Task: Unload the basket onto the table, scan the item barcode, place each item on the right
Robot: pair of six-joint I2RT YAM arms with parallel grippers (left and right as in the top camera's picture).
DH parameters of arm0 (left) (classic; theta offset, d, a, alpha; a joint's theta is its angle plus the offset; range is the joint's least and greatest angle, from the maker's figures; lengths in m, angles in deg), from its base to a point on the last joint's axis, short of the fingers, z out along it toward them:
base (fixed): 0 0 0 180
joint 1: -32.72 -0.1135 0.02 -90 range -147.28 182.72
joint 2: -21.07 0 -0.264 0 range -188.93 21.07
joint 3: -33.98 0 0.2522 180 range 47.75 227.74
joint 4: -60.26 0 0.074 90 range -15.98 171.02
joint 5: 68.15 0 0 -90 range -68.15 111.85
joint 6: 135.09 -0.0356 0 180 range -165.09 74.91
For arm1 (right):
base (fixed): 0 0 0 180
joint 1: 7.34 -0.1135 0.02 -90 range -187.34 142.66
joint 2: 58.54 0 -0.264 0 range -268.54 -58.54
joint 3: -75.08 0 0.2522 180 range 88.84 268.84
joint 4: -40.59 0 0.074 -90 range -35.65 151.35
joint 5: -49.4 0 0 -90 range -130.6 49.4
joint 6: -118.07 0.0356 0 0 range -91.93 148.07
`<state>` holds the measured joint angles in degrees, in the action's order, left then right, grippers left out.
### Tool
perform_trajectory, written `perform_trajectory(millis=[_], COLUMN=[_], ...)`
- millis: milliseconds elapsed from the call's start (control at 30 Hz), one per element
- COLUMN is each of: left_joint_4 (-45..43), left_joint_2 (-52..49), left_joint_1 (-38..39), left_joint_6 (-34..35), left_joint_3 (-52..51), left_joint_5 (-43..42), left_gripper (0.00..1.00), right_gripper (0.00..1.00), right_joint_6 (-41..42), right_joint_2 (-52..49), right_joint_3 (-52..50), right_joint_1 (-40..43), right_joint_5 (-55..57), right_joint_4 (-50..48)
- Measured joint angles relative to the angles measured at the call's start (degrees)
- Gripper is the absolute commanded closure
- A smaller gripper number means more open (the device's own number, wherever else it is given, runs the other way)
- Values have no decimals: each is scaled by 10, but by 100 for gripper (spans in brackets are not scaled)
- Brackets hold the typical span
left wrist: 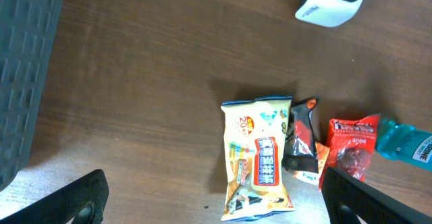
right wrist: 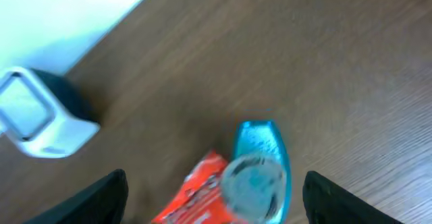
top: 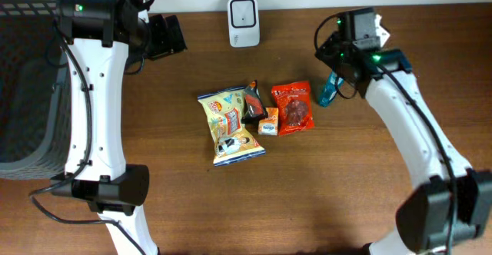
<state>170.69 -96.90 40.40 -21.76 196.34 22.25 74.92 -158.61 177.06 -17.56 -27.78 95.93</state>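
Right fingers (right wrist: 101, 200) spread wide over teal bottle (right wrist: 260, 160), wrist angled down

Teal bottle (top: 329, 91) beside red packet (top: 294, 107)

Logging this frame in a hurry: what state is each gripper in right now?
Left gripper: open, holding nothing.
Right gripper: open, jaws wide well above the bottle, not touching it.
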Motion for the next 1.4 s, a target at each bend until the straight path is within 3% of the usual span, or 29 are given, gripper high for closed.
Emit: perform_trajectory(millis=[100,167,400,467,500,600,667,800,867,1033,1100,1133,1167,1233,1333,1400], left_joint_4=[0,0,0,0,0,0,0,0,0,0,0,0,0,0,0,0], left_joint_2=[0,0,0,0,0,0,0,0,0,0,0,0,0,0,0,0], left_joint_1=[0,0,0,0,0,0,0,0,0,0,0,0,0,0,0,0], left_joint_6=[0,0,0,0,0,0,0,0,0,0,0,0,0,0,0,0], left_joint_3=[0,0,0,0,0,0,0,0,0,0,0,0,0,0,0,0], left_joint_5=[0,0,0,0,0,0,0,0,0,0,0,0,0,0,0,0], left_gripper=[1,1,1,1,1,1,1,1,1,1,1,1,1,1,1,1], right_gripper=[20,33,36,54,62,66,78,79,79,71,59,46,25,1,1,1], right_joint_6=[-25,-31,-32,-43,-66,-116,-161,-241,-318,-551,-604,-630,-639,-650,-625,-533], right_joint_2=[-14,-14,-32,-51,-52,-52,-52,-52,-52,-52,-52,-52,-52,-52,-52,-53], right_joint_3=[0,0,0,0,0,0,0,0,4,37,38,38,38,41,44,74], right_joint_1=[0,0,0,0,0,0,0,0,0,37,84,113,125,127,124,124], right_joint_5=[38,43,35,28,26,26,25,21,7,-151,-226,-262,-275,-288,-290,-274], right_joint_4=[4,21,36,29,23,16,13,2,7,97,111,120,121,123,124,141])
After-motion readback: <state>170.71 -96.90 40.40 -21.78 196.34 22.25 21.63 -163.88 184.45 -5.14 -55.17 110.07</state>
